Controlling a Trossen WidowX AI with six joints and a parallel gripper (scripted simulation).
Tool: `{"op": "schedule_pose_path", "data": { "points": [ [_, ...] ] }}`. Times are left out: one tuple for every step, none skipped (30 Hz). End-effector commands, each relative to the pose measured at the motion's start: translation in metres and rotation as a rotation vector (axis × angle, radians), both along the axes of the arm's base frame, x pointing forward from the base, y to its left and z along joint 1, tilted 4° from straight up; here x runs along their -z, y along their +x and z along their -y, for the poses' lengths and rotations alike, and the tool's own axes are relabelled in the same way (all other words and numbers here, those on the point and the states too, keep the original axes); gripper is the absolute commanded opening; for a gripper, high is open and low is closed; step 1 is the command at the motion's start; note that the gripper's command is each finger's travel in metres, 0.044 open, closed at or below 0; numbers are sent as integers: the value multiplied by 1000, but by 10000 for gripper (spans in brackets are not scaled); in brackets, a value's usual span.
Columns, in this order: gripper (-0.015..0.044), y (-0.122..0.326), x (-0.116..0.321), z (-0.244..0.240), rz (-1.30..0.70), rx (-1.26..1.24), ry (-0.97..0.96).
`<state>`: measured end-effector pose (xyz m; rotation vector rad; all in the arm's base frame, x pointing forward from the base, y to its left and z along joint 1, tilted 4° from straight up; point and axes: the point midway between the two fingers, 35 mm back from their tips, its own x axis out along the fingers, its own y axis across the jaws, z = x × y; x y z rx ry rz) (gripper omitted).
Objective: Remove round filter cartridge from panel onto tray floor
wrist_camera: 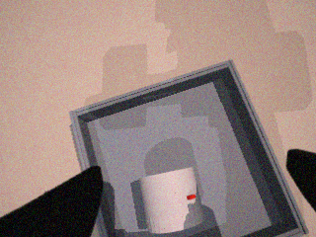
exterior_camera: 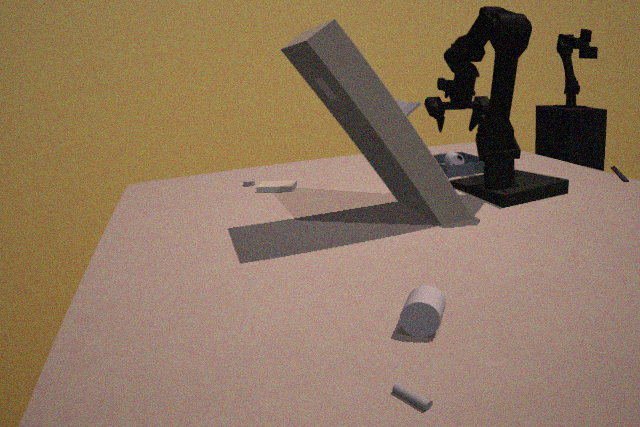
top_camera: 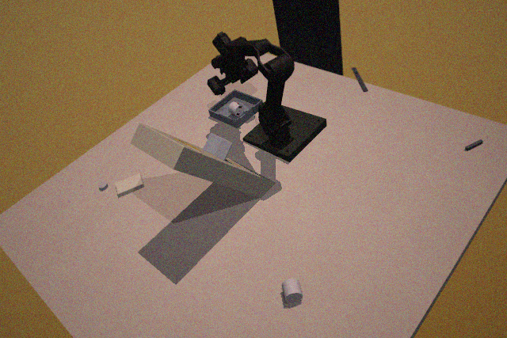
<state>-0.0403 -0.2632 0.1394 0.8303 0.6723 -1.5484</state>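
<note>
The white round cartridge [top_camera: 234, 108] [exterior_camera: 453, 158] [wrist_camera: 168, 202] lies on its side inside the blue-grey tray [top_camera: 223, 119] [exterior_camera: 460, 170] [wrist_camera: 153, 89]. A small red mark shows beside its edge in the wrist view. Dark spots show on its end in the top view; the slots cannot be made out in the wrist view. My gripper [top_camera: 232, 81] [exterior_camera: 456, 129] [wrist_camera: 194, 167] is wide open and empty above the tray, with its fingers apart on either side of the cartridge in the wrist view and clear of it. The tilted service panel [top_camera: 225, 170] [exterior_camera: 382, 117] shows mostly its back and side; its front face is largely hidden.
A pale flap [top_camera: 218, 146] [exterior_camera: 409, 107] sticks out from the panel's front. A pale block [top_camera: 129, 185] [exterior_camera: 276, 186] and a small grey piece lie behind the panel. A grey-white cylinder [top_camera: 291, 291] [exterior_camera: 422, 311] lies on the table. The arm's base stands beside the tray.
</note>
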Motion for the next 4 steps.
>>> {"op": "schedule_pose_path", "data": {
  "points": [
    [440,0,1,0,0,1,1],
    [440,0,1,0,0,1,1],
    [440,0,1,0,0,1,1],
    [440,0,1,0,0,1,1]
  ]
}}
